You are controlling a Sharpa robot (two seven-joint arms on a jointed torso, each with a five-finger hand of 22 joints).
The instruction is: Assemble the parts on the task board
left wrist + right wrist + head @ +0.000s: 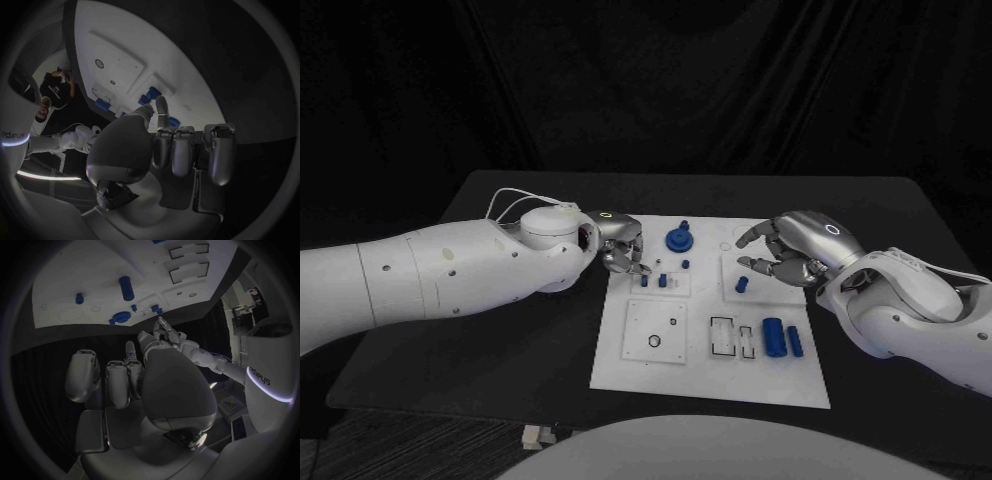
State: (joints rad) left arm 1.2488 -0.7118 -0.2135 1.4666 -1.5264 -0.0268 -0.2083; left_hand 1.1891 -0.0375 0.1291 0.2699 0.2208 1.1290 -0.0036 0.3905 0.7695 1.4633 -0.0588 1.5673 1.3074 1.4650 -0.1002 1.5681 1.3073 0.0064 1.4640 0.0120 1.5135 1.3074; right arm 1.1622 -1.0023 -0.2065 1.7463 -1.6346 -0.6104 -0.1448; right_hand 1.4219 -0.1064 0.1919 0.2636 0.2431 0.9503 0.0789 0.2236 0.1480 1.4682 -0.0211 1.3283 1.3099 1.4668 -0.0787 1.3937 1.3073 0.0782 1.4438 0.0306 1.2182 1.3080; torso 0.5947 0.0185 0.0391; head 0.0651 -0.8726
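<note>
The white task board [711, 370] lies mid-table. A blue round knob part [679, 238] stands at its far edge, with small blue pegs [665, 279] just in front of it. Two blue cylinders [773, 335] lie near the board's right edge. My left hand [620, 245] hovers over the far left corner, fingers pointing down beside the pegs [152, 91], holding nothing. Over the far right part of the board my right hand [790, 255] has its fingers spread and empty, high above a small blue piece [743, 285]. The right wrist view shows the knob [120, 317] and a cylinder [126, 288].
The board has a ring-shaped recess [655, 342] in its left panel and rectangular slots [723, 338] in the middle. Black table [516, 330] surrounds the board, with bare room on its left and near side. A dark curtain hangs behind.
</note>
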